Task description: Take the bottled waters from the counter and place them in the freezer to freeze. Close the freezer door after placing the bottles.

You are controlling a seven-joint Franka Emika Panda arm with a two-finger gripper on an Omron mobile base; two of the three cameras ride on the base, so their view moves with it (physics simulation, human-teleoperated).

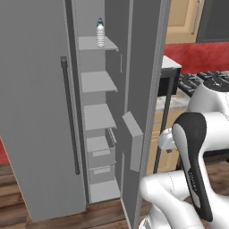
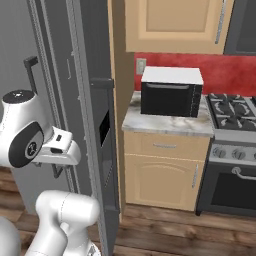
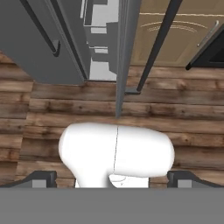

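One bottled water [image 1: 100, 33], clear-white and ribbed with a blue cap, stands upright on the top shelf inside the freezer [image 1: 99, 116]. The freezer door is swung out to the right of the shelves; the other door [image 1: 40, 112], a plain grey panel with a dark bar handle [image 1: 70, 116], is closed to their left. My gripper [image 3: 113, 180] is open with nothing in it. It points down at the wooden floor in front of the freezer, with a dark fingertip [image 3: 41, 179] at each side. The counter [image 2: 165, 122] lies to the right, past the open door.
The grey freezer door [image 1: 143, 107] with a dark dispenser recess [image 2: 104, 129] stands wide open between me and the counter. A black oven [image 2: 171, 92] sits on the counter, with a gas stove [image 2: 235, 112] to its right. Tan cabinets [image 2: 160, 175] stand below.
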